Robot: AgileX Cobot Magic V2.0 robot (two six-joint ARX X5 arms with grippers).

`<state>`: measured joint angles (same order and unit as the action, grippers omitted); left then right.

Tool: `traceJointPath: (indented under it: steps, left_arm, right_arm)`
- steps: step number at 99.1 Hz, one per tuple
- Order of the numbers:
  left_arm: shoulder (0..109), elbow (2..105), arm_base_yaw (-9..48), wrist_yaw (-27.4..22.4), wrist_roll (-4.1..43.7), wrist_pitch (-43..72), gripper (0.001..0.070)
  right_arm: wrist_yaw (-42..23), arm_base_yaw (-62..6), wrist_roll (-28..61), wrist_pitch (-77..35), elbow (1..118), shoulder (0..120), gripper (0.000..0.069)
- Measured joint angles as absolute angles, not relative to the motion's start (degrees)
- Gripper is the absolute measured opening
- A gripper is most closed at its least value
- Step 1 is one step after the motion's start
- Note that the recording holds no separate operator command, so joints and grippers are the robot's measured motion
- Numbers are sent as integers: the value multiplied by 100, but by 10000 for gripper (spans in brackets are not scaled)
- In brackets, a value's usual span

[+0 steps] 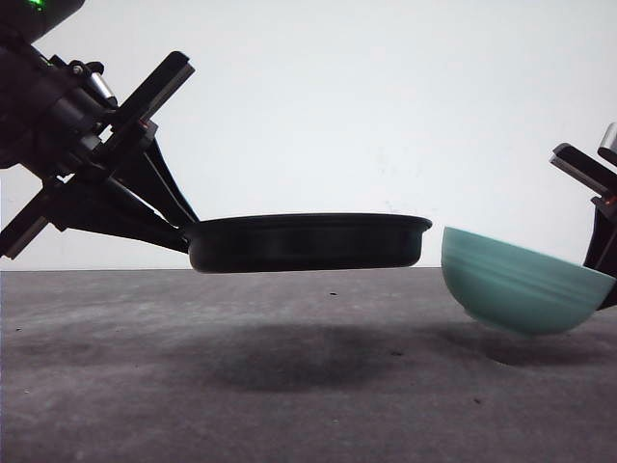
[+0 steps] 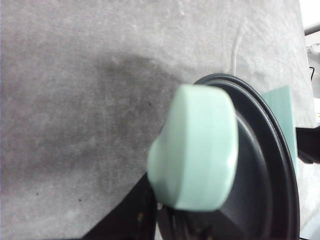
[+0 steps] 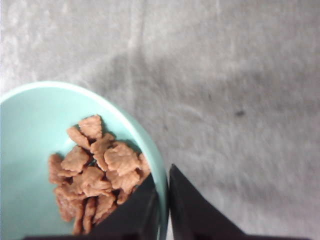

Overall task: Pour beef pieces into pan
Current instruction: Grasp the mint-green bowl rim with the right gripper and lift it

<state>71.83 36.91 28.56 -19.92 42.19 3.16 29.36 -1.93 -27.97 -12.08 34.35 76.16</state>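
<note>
My left pincer (image 1: 178, 231) grips the round black frying pan (image 1: 308, 241) aloft; my right pincer (image 3: 165, 200) pinches the teal smooth bowl's (image 3: 30, 135) rim, reddish-brown beef pieces (image 3: 97, 165) inside.

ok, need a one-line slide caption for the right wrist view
Right gripper clamps the rim of the teal bowl, beef pieces still piled inside, above the grey table.

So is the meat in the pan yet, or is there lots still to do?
Not yet. Done: the left gripper has the pan lifted off the table, and the right gripper holds the teal bowl up beside it, tilted. In hand: lining up the pour. Left: the beef pieces all sit in the bowl, waiting to be tipped in.
</note>
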Motion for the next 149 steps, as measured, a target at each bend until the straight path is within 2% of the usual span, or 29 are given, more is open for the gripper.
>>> traceJointPath:
  steps: [22, 38, 61, 71, 102, 118, 149]
  left_arm:
    - [7183, 3691, 2967, -2025, 4198, 574, 21]
    - [7183, 3691, 3129, -2045, 4222, 578, 21]
    - [7183, 4001, 3336, -2045, 4270, 596, 21]
    - [7181, 4239, 3411, -2051, 4270, 561, 21]
    - [7181, 4574, 3599, -2045, 4257, 646, 21]
    - [7181, 4716, 3662, -1774, 4051, 1037, 21]
    - [7181, 4871, 3662, -1671, 3879, 1017, 21]
  right_arm:
    - [2941, -351, -2794, -604, 3448, 7312, 18]
    - [2880, -819, -2792, -296, 3854, 6788, 18]
    - [2720, -1632, -2554, -270, 4445, 6672, 18]
    - [2137, -2043, -2261, -266, 4556, 6654, 18]
    - [-642, -3332, -1098, -451, 4556, 6595, 17]
    - [-1966, -3957, -539, -281, 4556, 6595, 17]
    - [-2596, -4421, -38, -113, 4556, 6595, 17]
